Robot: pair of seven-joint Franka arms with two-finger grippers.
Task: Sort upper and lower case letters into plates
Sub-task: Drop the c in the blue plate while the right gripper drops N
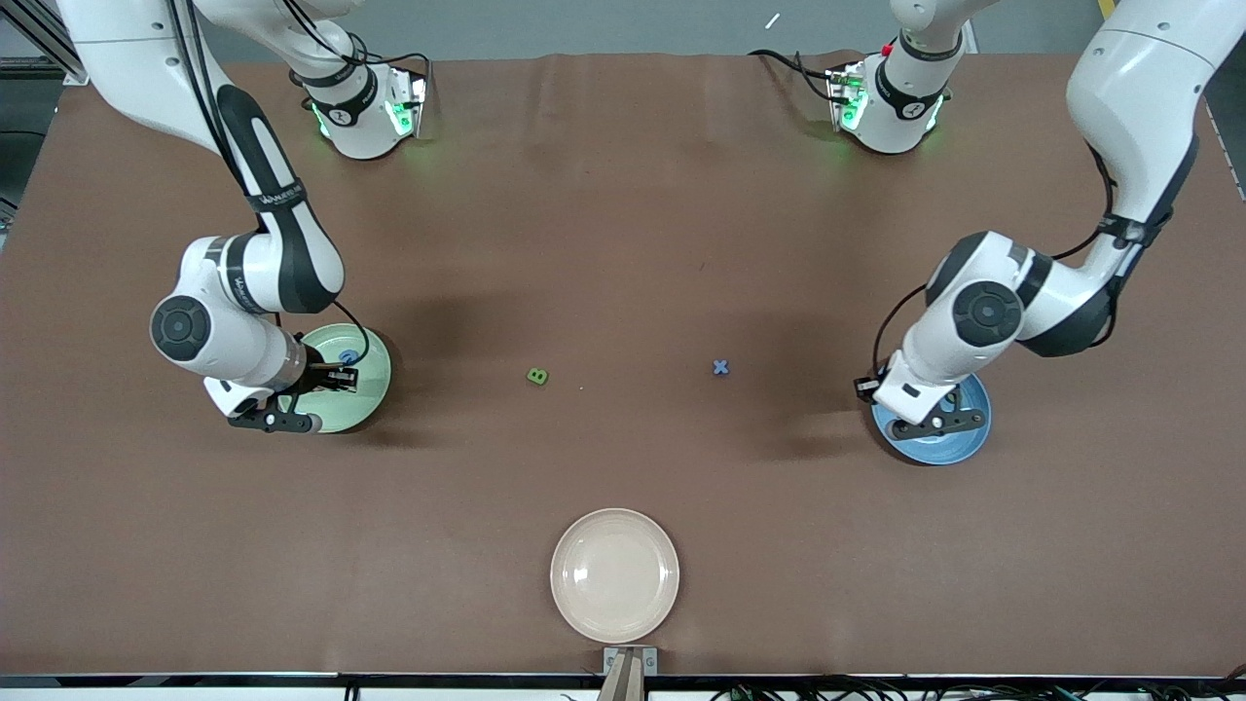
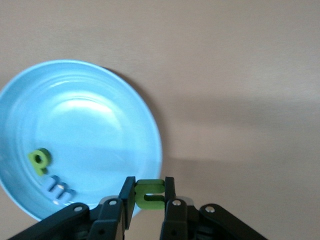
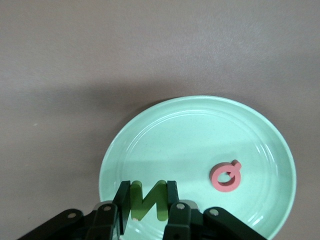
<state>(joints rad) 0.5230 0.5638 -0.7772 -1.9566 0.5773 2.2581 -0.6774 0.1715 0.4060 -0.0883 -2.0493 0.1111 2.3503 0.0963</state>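
Observation:
My left gripper (image 2: 149,196) is shut on a green letter c (image 2: 148,187) over the rim of the blue plate (image 2: 90,130). A green p (image 2: 39,161) and a blue m (image 2: 59,189) lie in that plate. My right gripper (image 3: 149,204) is shut on a green letter N (image 3: 141,198) over the pale green plate (image 3: 190,145), where a pink Q (image 3: 226,176) lies. In the front view the right gripper (image 1: 334,380) is over the green plate (image 1: 378,387) and the left gripper (image 1: 936,401) over the blue plate (image 1: 959,450). A green B (image 1: 537,376) and a blue x (image 1: 720,367) lie on the table between the plates.
A cream-beige plate (image 1: 614,574) sits near the table's front edge, nearer to the front camera than the two loose letters. The brown table (image 1: 623,195) stretches toward the arm bases.

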